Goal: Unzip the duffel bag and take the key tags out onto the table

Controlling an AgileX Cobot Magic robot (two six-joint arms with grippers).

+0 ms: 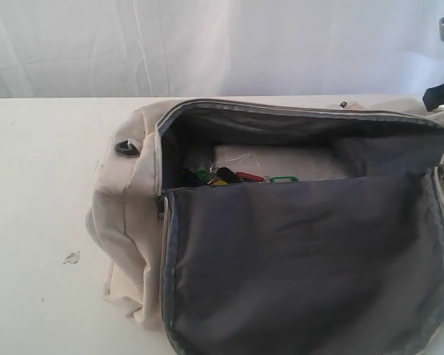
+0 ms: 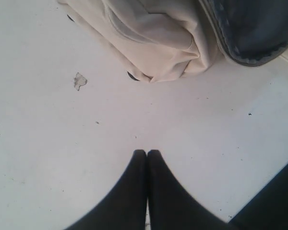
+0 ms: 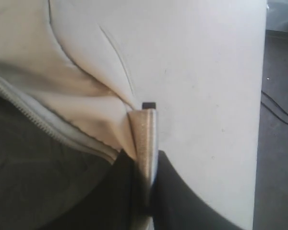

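The cream duffel bag (image 1: 126, 200) lies unzipped on the white table (image 1: 37, 185). Its grey-lined flap (image 1: 303, 259) is folded toward the camera. The key tags (image 1: 229, 177), red, green, yellow and black, lie inside along the flap's edge. In the right wrist view my right gripper (image 3: 146, 155) is shut on a pale webbing strap (image 3: 145, 129) at the bag's end, beside the zipper. A dark part of that arm (image 1: 442, 94) shows at the bag's far right. In the left wrist view my left gripper (image 2: 147, 152) is shut on nothing, above bare table a short way from the bag's end (image 2: 153, 38).
A small chip (image 1: 72, 257) marks the tabletop left of the bag. The table's edge runs close to the right gripper, with dark floor and cables (image 3: 278, 110) beyond. A white curtain (image 1: 207, 44) hangs behind the table.
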